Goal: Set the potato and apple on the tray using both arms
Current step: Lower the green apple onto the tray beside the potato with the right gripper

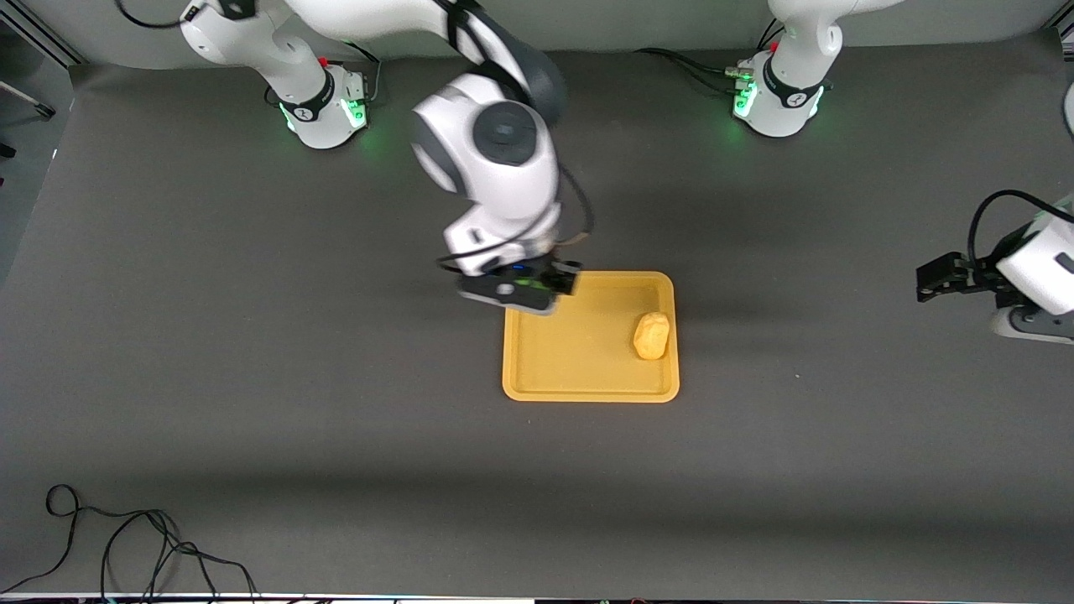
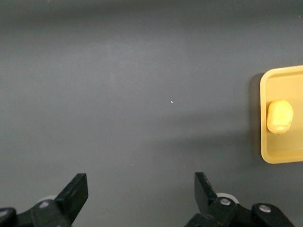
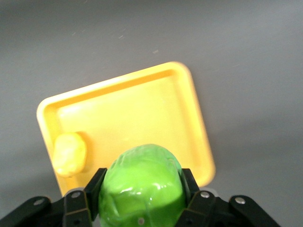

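The right gripper point(image 3: 142, 208) is clamping the apple point(image 3: 142, 184) across its middle, over the tray's point(image 1: 587, 390) corner toward the right arm's end. The fruit looks light, firm and glossy, so a grip across its widest part is probably safest. The potato point(image 1: 651, 335) is lying on the tray. The left gripper point(image 2: 139, 198) is waiting, fingers spread wide and empty, over the left arm's end of the table.
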